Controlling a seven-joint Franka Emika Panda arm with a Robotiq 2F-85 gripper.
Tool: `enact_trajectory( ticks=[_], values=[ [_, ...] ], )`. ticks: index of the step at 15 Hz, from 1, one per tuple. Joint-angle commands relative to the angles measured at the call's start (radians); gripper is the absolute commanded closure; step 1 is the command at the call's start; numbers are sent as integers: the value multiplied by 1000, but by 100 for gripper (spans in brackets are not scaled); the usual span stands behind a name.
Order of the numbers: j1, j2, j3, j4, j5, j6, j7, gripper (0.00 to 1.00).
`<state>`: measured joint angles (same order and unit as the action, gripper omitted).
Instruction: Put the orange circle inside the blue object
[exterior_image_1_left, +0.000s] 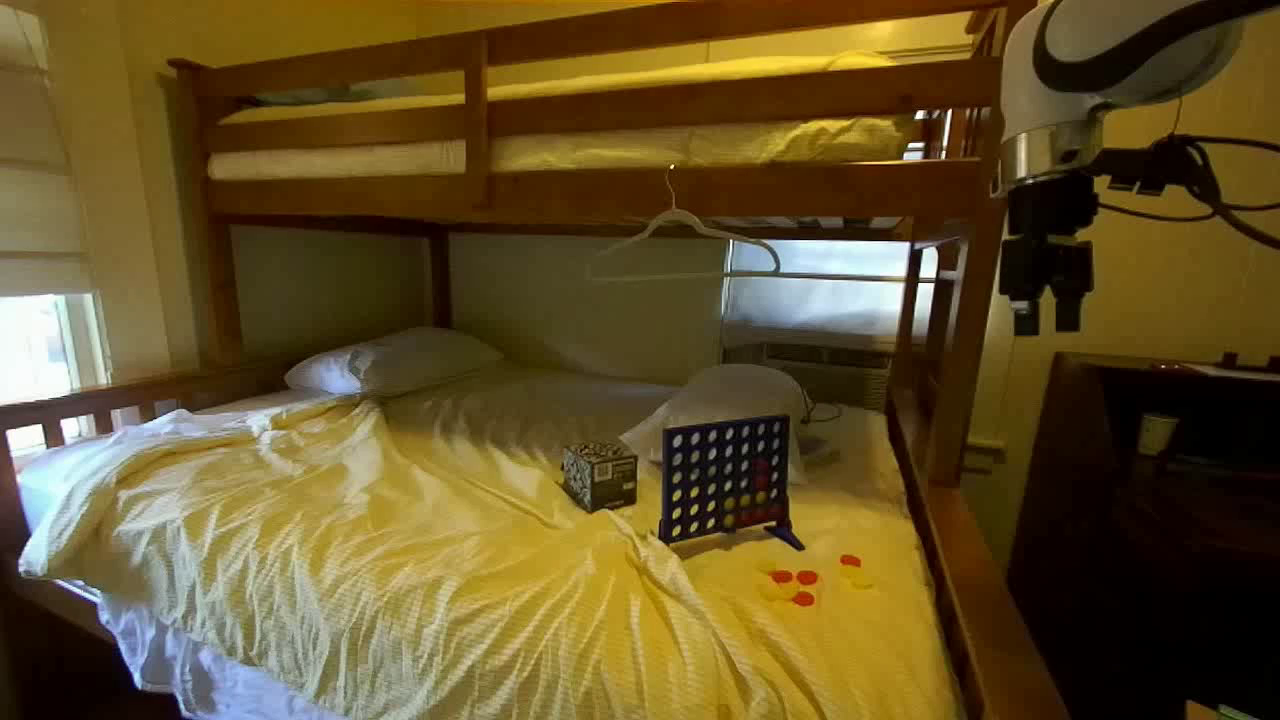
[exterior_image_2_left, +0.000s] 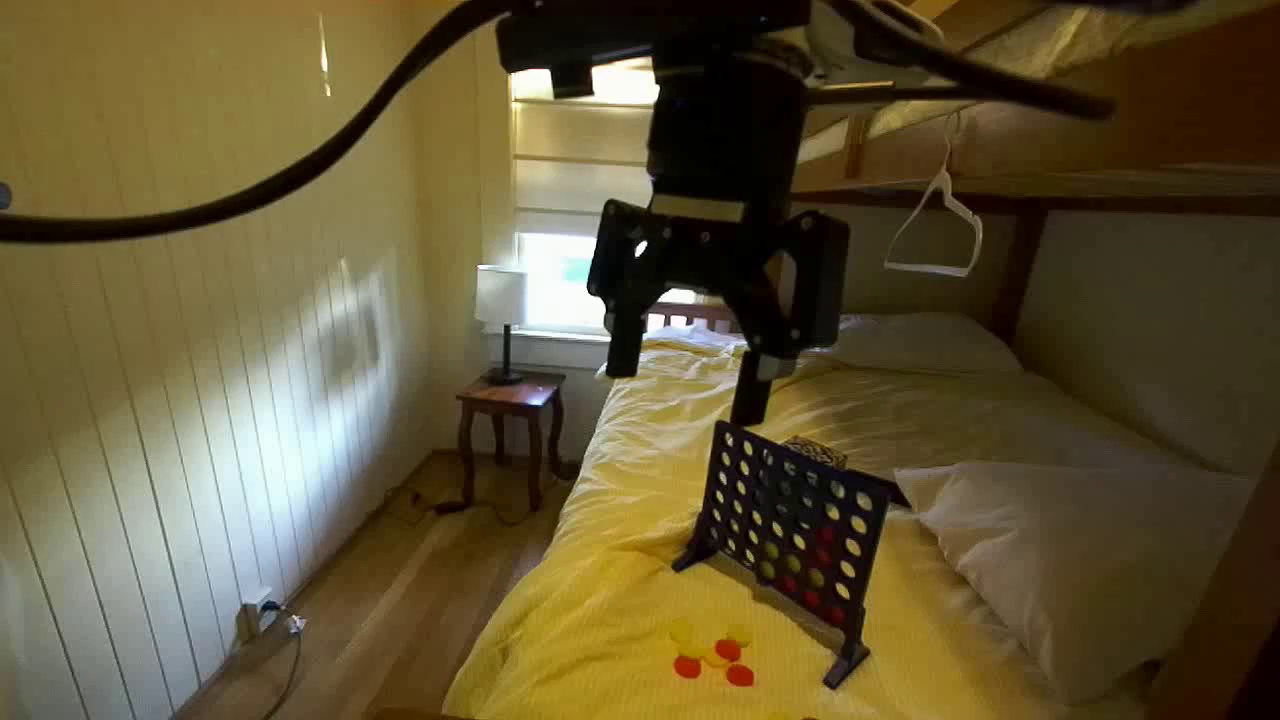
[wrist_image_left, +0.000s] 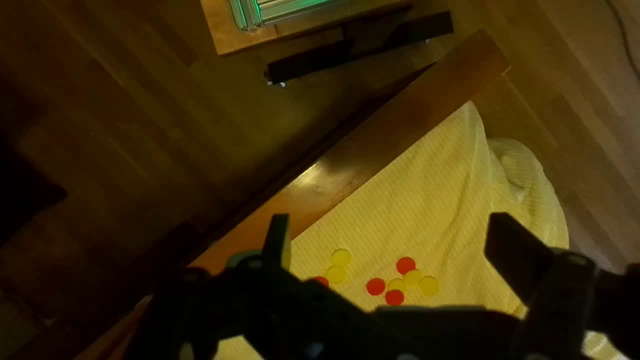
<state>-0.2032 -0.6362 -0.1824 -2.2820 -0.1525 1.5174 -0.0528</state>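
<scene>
Several orange-red circles (exterior_image_1_left: 807, 577) lie flat on the yellow bedspread among yellow ones; they also show in an exterior view (exterior_image_2_left: 740, 675) and the wrist view (wrist_image_left: 375, 286). The blue object, an upright dark-blue grid with round holes and feet, stands beside them in both exterior views (exterior_image_1_left: 724, 470) (exterior_image_2_left: 800, 520). Some red and yellow discs sit in its lower holes. It is out of the wrist view. My gripper (exterior_image_1_left: 1047, 318) is high above the bed, fingers apart and empty, also in an exterior view (exterior_image_2_left: 687, 388) and the wrist view (wrist_image_left: 390, 220). One red circle is partly hidden behind a finger there.
A dark patterned box (exterior_image_1_left: 600, 476) stands beside the grid. A white pillow (exterior_image_1_left: 735, 390) lies behind it. A wooden bed rail (wrist_image_left: 320, 182) edges the mattress. A hanger (exterior_image_1_left: 680, 225) hangs from the upper bunk (exterior_image_1_left: 700, 190). A dark cabinet (exterior_image_1_left: 1090, 450) stands beside the bed.
</scene>
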Motion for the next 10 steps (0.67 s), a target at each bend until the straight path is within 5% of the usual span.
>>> enact_trajectory(
  ticks=[1,6,10],
  values=[
    [8,1,-6,3,-3,-3,3,0],
    [8,1,-5,3,-3,-3,3,0],
    [45,81,62,-10,-34,56,35,0]
  ],
)
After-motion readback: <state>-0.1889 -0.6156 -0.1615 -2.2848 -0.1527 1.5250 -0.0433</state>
